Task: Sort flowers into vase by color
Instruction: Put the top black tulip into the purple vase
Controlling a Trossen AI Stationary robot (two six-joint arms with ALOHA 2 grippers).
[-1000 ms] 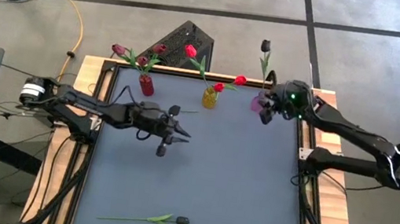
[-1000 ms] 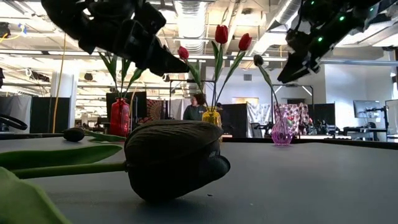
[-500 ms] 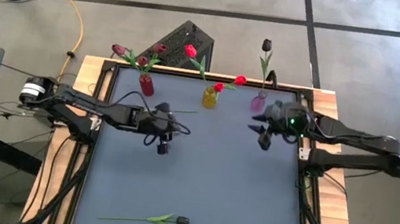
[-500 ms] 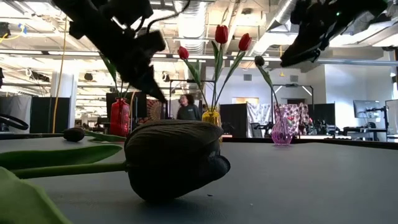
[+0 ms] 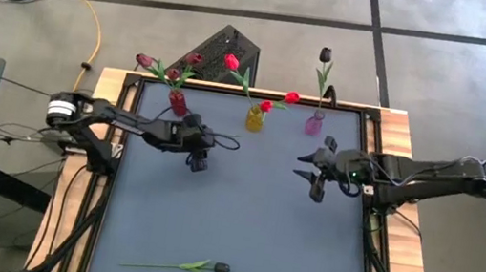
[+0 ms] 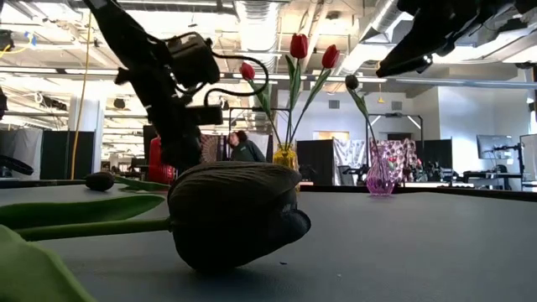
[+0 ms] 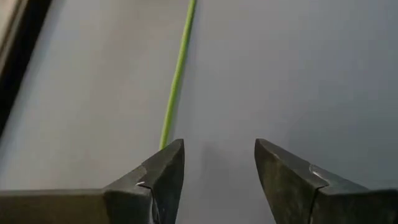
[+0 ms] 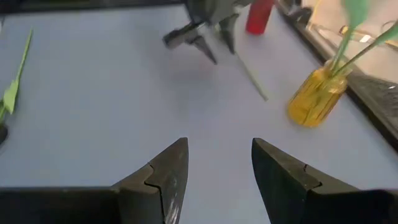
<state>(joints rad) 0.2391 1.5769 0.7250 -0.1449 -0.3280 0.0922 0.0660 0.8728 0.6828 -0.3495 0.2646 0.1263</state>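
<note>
At the table's far edge stand three vases. The red vase (image 5: 177, 103) holds maroon tulips, the yellow vase (image 5: 254, 117) red ones, and the purple vase (image 5: 313, 123) a black one. A dark-headed flower (image 5: 221, 269) lies flat near the front edge, large in the low view (image 6: 231, 214). A second flower's green stem (image 5: 226, 136) lies on the table near the red vase. My left gripper (image 5: 200, 161) points steeply down over it, open, the stem (image 7: 177, 74) passing just outside one finger. My right gripper (image 5: 307, 173) hovers open over the table's right half. My left gripper has one fingertip (image 7: 171, 152) right beside the lying stem's end (image 7: 164, 134), coming at it from above on a slant, in line with the stem. That finger hides the spot, so I cannot tell whether it touches the stem.
A dark head (image 6: 99, 180) lies on the table at the left in the low view. Bare grey mat (image 5: 250, 214) spreads between the vases and the front flower. A black box (image 5: 227, 52) stands beyond the far edge. A person (image 6: 243, 149) shows in the room behind.
My left gripper has tipped from nearly level to steeply downward, sunk toward the table and drawn back a little toward the red vase. My right gripper has swung away from the purple vase toward the near edge, staying open and high.
</note>
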